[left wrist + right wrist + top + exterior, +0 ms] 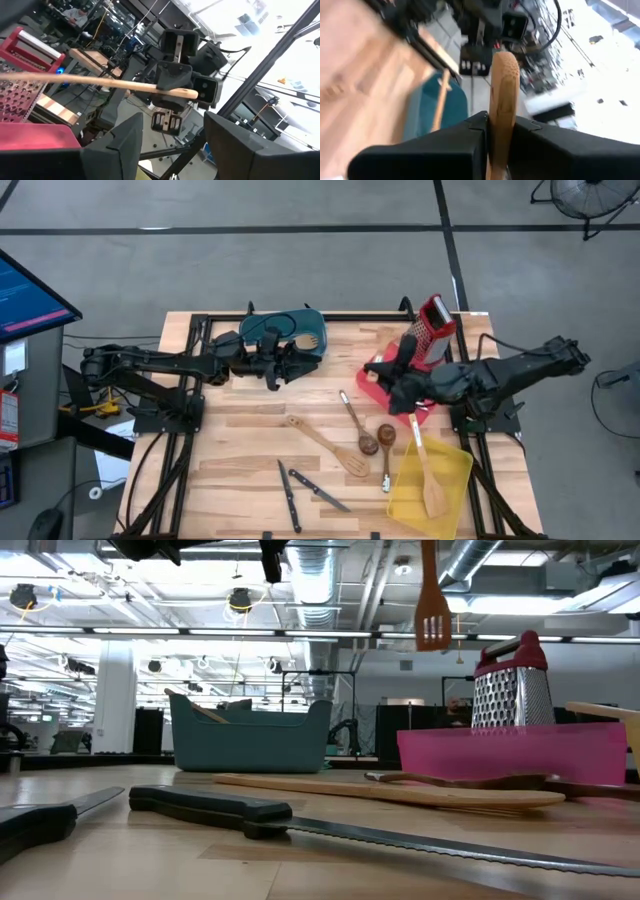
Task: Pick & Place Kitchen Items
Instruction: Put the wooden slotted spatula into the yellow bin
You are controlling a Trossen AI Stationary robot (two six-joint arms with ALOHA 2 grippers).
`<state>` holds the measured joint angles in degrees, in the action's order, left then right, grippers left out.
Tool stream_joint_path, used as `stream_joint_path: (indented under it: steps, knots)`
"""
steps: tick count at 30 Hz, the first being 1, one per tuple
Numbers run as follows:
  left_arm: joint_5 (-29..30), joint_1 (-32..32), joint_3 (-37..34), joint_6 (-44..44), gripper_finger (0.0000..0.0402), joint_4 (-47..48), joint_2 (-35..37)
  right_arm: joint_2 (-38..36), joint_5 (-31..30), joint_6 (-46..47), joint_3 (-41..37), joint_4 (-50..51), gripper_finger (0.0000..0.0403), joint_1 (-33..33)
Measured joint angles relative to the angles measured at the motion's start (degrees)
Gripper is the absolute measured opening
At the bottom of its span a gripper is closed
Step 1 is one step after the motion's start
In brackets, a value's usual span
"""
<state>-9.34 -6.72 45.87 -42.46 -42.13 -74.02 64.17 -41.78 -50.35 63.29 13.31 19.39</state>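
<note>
**A:** What lies nearest on the table (pixel 120 870)?

**B:** A black-handled serrated steel knife (pixel 210 808), flat on the boards, with a second black-handled knife (pixel 35 822) just beside it. Behind them lie a long pale wooden spatula (pixel 400 792) and two dark brown-bowled wooden spoons, one (pixel 355 420) aslant and the other (pixel 386 460) near it. The yellow plastic bin (pixel 455 470) to the right holds another wooden spatula (pixel 432 480).

**A:** And the end effectors?

**B:** The right end effector (pixel 497 125) is clenched on the handle of a pale wooden slotted turner (pixel 432 615). It holds the turner in the air above the red plastic bin (pixel 560 755). The left end effector (pixel 172 140) is released, fingers apart with nothing between them. It hangs at the edge of the teal plastic bin (pixel 250 745) on the far side.

**A:** What's in those far bins?

**B:** The red one has an upright steel box grater with a red handle (pixel 510 690). The teal one has a wooden slotted utensil (pixel 305 340) (its handle leans against the wall).

**A:** Any writing?

**B:** The lit monitor (pixel 25 300) left of the table shows lines too small to read.
</note>
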Motion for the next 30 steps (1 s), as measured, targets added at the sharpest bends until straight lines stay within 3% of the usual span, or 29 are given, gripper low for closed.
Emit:
stream_joint_path:
  steps: [5,17,26,30]
  knots:
    - [0.0,0.0,0.0,0.0,0.0182,0.13,0.0,4.89,-7.48,-2.53,6.16,7.93,0.0033,2.12]
    - [0.02,0.0,0.0,0.0,0.0177,0.13,0.0,21.41,-18.09,-5.43,27.68,30.83,0.0033,6.39]
    - [-0.61,0.0,0.0,0.06,0.0174,0.16,0.0,29.58,-19.76,-5.15,39.39,37.03,0.0032,8.94]
    - [-1.17,0.0,0.0,0.13,0.0172,0.15,0.0,29.1,-13.33,2.19,40.5,36.06,0.0032,9.9]
